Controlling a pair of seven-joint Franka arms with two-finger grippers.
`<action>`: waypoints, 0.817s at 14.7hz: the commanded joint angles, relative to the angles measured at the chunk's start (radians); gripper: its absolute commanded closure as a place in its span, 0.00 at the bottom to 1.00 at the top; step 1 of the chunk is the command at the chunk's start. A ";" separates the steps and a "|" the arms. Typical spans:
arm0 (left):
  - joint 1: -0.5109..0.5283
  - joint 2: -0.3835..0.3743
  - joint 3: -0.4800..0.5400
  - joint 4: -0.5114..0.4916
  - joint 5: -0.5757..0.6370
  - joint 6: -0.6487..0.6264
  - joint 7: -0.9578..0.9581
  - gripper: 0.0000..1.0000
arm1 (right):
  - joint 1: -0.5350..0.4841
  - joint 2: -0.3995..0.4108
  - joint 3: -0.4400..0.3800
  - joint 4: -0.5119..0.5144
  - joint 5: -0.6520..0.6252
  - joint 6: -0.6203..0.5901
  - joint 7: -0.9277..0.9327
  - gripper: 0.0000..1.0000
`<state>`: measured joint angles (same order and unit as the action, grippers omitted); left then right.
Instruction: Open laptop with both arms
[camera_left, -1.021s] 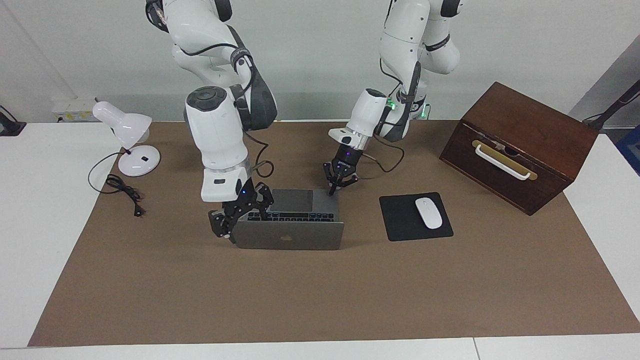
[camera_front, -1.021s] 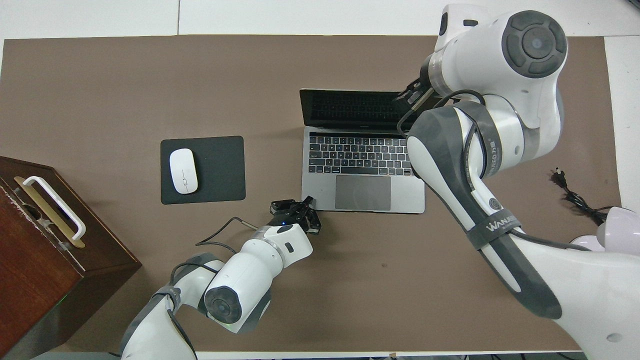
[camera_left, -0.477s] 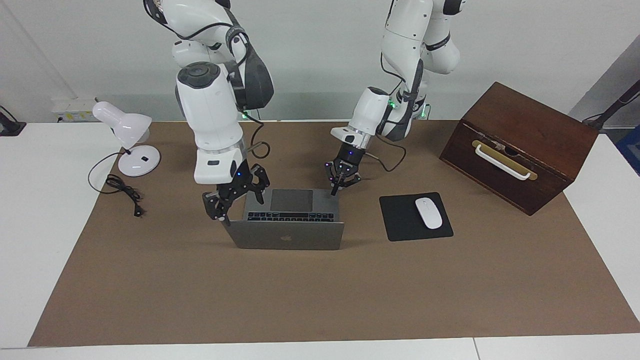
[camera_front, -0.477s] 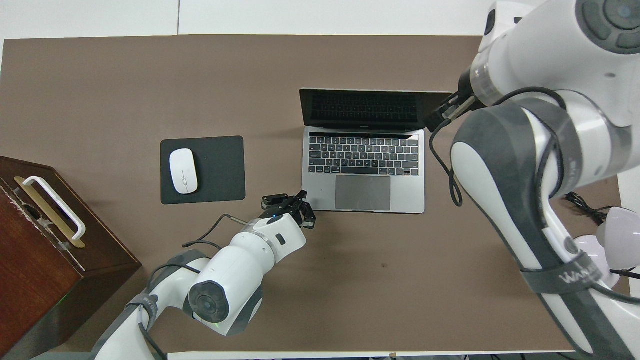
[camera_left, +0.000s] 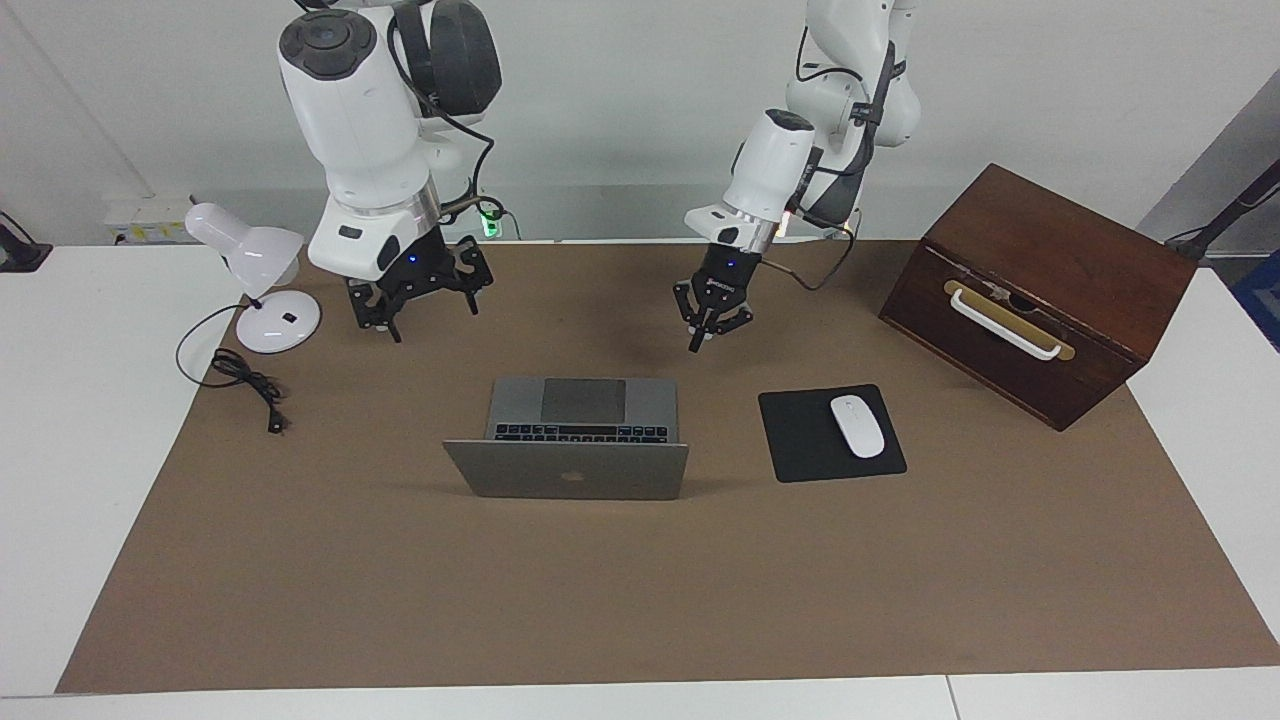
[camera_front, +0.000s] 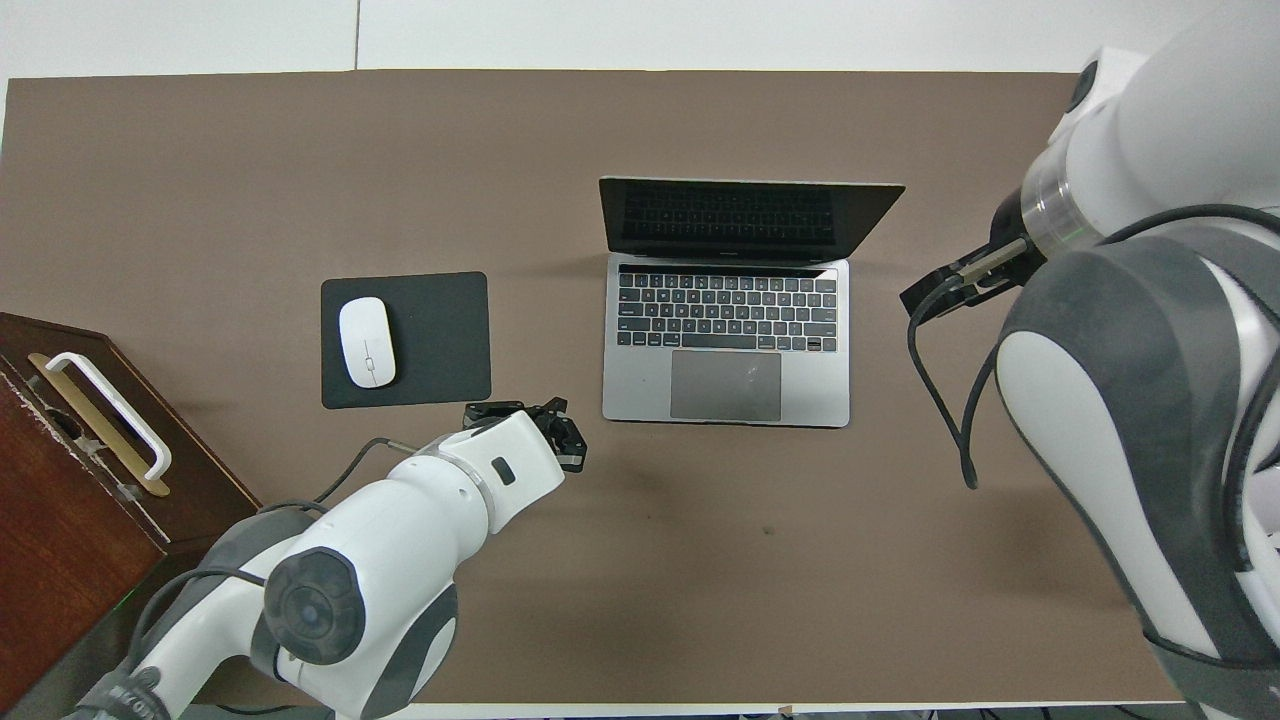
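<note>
Table (camera_left: 60, 480): white, covered by a brown mat (camera_left: 640, 590) on which everything sits.
Wooden box (camera_left: 1040, 290): dark brown, with a white handle on a brass plate, at the left arm's end of the table.
Laptop (camera_left: 570, 478): open on the mat between the two arms' ends, lid raised with the apple logo facing away from the robots, black keyboard and grey trackpad toward them; neither gripper touches it.
Right gripper (camera_left: 418, 292): raised over bare mat between the laptop and the lamp, fingers spread, holding nothing.
Left gripper (camera_left: 708, 322): raised over bare mat, off the laptop's corner toward the mouse pad, fingers slightly parted, holding nothing.
Desk lamp (camera_left: 255, 285): white, at the right arm's end, with its black cord on the mat's edge.
Mouse pad (camera_left: 800, 450): black, beside the laptop toward the wooden box.
Mouse (camera_left: 857, 426): white, on the mouse pad.
</note>
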<state>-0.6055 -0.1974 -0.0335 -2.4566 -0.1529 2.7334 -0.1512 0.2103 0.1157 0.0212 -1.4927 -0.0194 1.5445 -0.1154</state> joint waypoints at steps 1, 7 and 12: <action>0.077 -0.114 -0.008 0.066 -0.002 -0.280 0.016 0.00 | -0.049 -0.071 0.008 -0.099 0.062 -0.003 0.033 0.00; 0.209 -0.168 -0.006 0.238 -0.001 -0.651 0.104 0.00 | -0.101 -0.102 0.008 -0.109 0.085 -0.086 0.131 0.00; 0.419 -0.183 -0.006 0.411 0.003 -0.911 0.241 0.00 | -0.104 -0.117 0.005 -0.133 0.085 -0.078 0.122 0.00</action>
<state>-0.2792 -0.3731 -0.0303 -2.1130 -0.1520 1.9238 0.0162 0.1248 0.0280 0.0196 -1.5885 0.0367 1.4653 -0.0009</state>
